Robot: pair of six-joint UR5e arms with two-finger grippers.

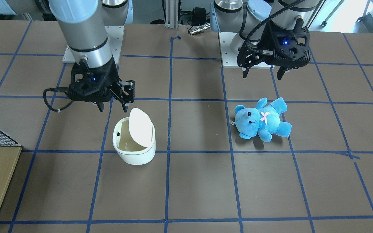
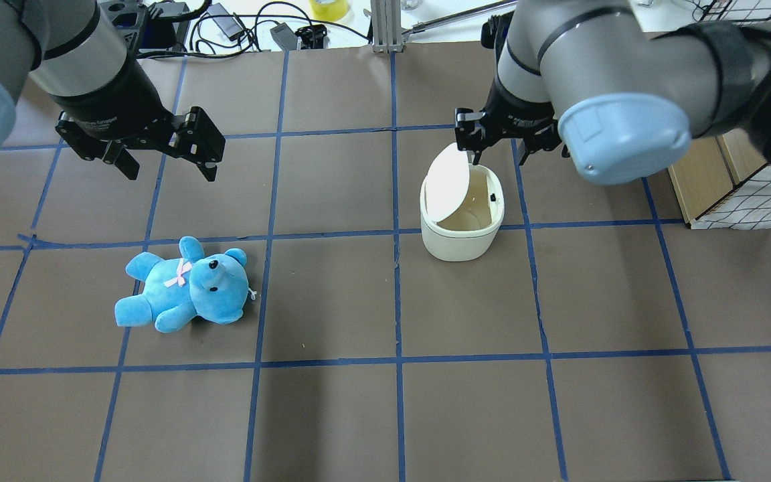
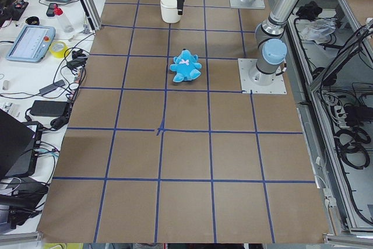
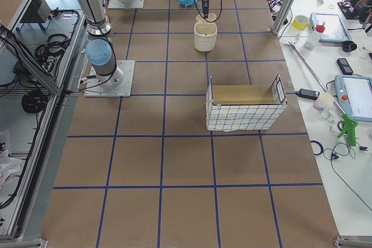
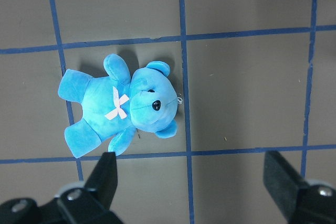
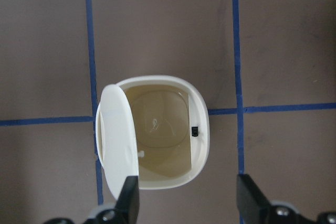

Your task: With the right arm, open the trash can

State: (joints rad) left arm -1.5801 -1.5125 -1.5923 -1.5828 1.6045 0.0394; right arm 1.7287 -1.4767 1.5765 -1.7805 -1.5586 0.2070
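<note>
The white trash can (image 1: 134,157) stands on the brown table with its lid (image 1: 140,127) swung up, so the empty inside shows. In the overhead view the can (image 2: 456,244) has its lid (image 2: 447,181) raised on its left side. My right gripper (image 1: 112,106) is open and empty, hovering just above the can's robot-side rim (image 2: 498,155). The right wrist view looks straight down into the can (image 6: 202,129), past the lid (image 6: 118,140), between open fingers (image 6: 128,200). My left gripper (image 1: 262,74) is open and empty above the table.
A blue teddy bear (image 1: 262,119) lies on its back under my left gripper, also in the left wrist view (image 5: 121,103). A wire basket with a wooden box (image 2: 727,181) stands at the table's right end. Arm bases sit at the robot-side edge.
</note>
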